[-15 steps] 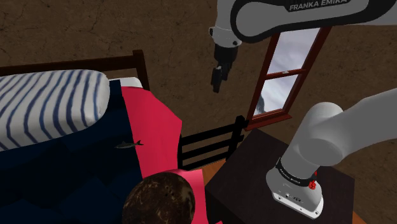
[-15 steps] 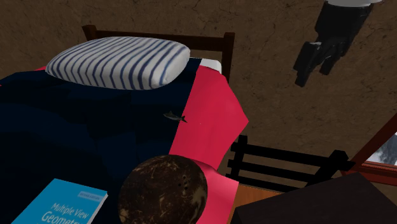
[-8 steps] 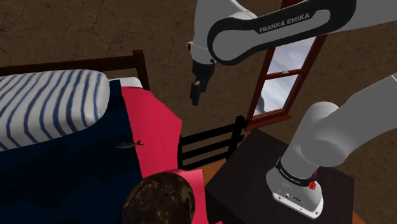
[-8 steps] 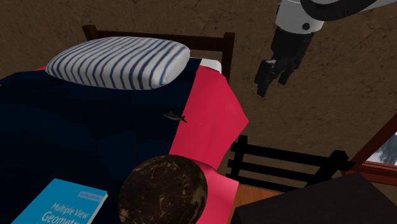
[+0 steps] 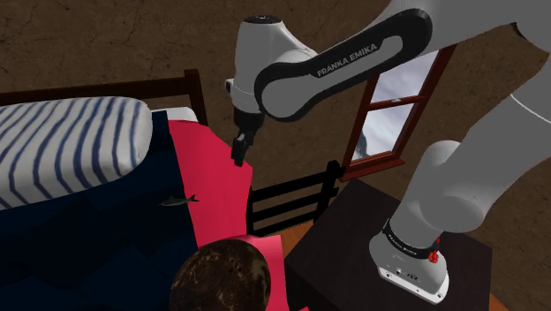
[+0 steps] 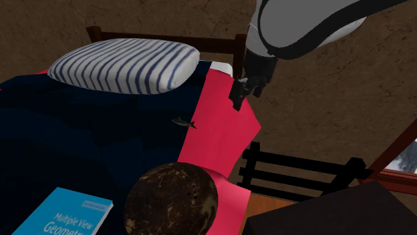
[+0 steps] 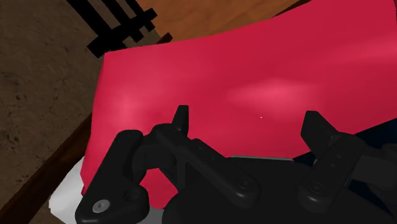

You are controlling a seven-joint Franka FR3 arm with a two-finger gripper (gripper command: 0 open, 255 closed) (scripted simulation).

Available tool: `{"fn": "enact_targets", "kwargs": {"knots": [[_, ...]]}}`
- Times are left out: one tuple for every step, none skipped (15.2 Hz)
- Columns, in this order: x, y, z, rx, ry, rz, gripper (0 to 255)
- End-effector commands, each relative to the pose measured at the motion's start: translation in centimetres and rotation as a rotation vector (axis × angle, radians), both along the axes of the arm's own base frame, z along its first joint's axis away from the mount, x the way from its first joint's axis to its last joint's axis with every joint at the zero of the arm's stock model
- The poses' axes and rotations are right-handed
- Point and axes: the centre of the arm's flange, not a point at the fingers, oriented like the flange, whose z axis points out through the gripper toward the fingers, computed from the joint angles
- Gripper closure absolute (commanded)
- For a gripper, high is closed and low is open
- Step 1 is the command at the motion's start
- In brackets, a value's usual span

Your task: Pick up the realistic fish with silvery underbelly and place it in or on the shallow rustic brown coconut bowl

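Starting at the shoulder view's left, a blue-and-white striped pillow (image 5: 62, 146) lies at the head of a bed (image 5: 88, 256) with a navy cover, and a dark wooden headboard (image 5: 191, 88) stands behind it. A blue book (image 6: 60, 213) rests on the cover at the second exterior view's lower left. Further right, the small grey fish (image 5: 177, 201) lies flat on the navy cover, just beside the edge of a red sheet (image 5: 207, 172), well apart from the pillow. The dark mottled coconut bowl (image 5: 221, 278) sits below it, at the bed's near edge. Above the red sheet, close to the headboard's post, hangs the pincer (image 5: 238, 150), its fingers spread apart with nothing between them, up and to the right of the fish. Right again come a black slatted rack (image 5: 291, 199) by the bedside, a red-framed window (image 5: 397, 97) and the dark stand (image 5: 353, 238). A second ago the pincer was higher and further right, near the window's top. It has since swung leftward and down over the bed, while fish, bowl and book lie as before.
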Motion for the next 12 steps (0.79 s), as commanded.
{"fn": "enact_targets", "kwargs": {"knots": [[0.8, 1.9, -1.2, 0.013, -0.015, 0.033, 0], [1.2, 2.8, -1.7, 0.019, -0.022, 0.049, 0], [1.6, 3.8, -2.3, 0.025, -0.029, 0.065, 0], [1.9, 4.8, -2.8, 0.031, -0.037, 0.082, 0], [2.3, 5.9, -3.3, 0.037, -0.044, 0.098, 0], [2.6, 6.9, -3.8, 0.043, -0.051, 0.114, 0], [2.9, 7.9, -4.3, 0.049, -0.058, 0.13, 0], [3.2, 8.9, -4.8, 0.055, -0.065, 0.146, 0], [3.5, 10.0, -5.2, 0.061, -0.072, 0.162, 0], [3.8, 11.0, -5.7, 0.067, -0.079, 0.178, 0], [4.1, 12.1, -6.2, 0.073, -0.086, 0.194, 0], [4.4, 13.1, -6.6, 0.079, -0.093, 0.211, 0]]}}
